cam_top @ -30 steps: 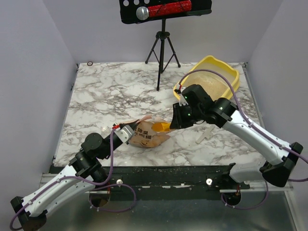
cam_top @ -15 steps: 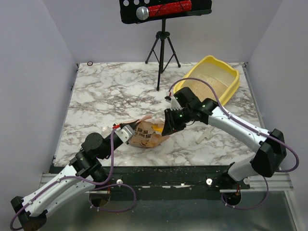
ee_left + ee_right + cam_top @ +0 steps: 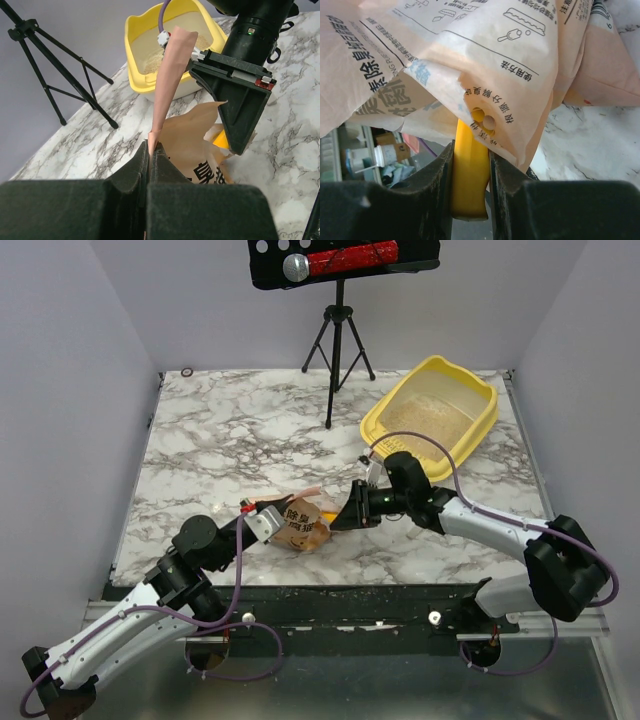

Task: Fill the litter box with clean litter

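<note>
The yellow litter box (image 3: 478, 418) stands at the back right of the marble table, with a thin layer of beige clean litter (image 3: 435, 420) in it; both also show in the left wrist view, box (image 3: 134, 75) and litter (image 3: 152, 59). A tan paper bag (image 3: 300, 527) lies near the front middle. My left gripper (image 3: 262, 513) is shut on the bag's upper edge (image 3: 167, 75). My right gripper (image 3: 352, 508) is shut on the handle of a small yellow scoop (image 3: 470, 170). The scoop's head is hidden inside the bag's mouth (image 3: 485, 75).
A black tripod (image 3: 337, 340) stands at the back middle, left of the litter box. A small ring (image 3: 187, 371) lies at the back left corner. Loose grains lie along the black front rail (image 3: 330, 592).
My right gripper has moved down and left from near the litter box to the bag and pushed the scoop into its mouth. The left gripper kept its hold on the bag.
</note>
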`<state>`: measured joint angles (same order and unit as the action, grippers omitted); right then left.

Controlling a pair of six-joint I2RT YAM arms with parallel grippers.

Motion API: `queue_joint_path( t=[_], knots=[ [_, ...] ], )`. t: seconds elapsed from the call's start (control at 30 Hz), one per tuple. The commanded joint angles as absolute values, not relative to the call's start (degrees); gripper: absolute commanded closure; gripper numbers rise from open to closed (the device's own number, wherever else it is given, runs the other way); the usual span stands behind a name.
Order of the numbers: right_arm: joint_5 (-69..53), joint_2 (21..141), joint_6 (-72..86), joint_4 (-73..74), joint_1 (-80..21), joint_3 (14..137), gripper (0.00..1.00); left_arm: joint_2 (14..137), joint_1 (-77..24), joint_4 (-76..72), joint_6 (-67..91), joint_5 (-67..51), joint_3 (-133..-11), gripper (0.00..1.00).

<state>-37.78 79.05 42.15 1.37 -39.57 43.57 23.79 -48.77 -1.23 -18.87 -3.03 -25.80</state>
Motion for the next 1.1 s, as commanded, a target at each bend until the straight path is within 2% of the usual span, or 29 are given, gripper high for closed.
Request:
queue_joint_path(
  t=[0.0, 0.4, 0.63, 1.07],
  knots=[
    [-40.34, 78.93, 48.32, -20.35, -38.76, 35.97, 1.00, 23.12, -48.60, -5.54, -20.56, -5.09, -27.51, 1.00],
    [-45.44, 85.52, 64.15, -63.35, -37.62, 22.42, 1.00, 23.64, -48.69, -5.71, -20.83, -9.40, -26.90, 1.00],
    [-45.70, 83.06, 64.25, -66.96, -36.21, 20.13, 1.00, 24.26, -48.60, -5.89, -20.92, -10.02, -26.54, 1.00],
    [-47.46, 71.29, 68.55, -67.50, -30.59, 12.84, 1.00, 23.47, -48.60, -7.21, -21.18, -11.51, -25.49, 1.00]
  ],
)
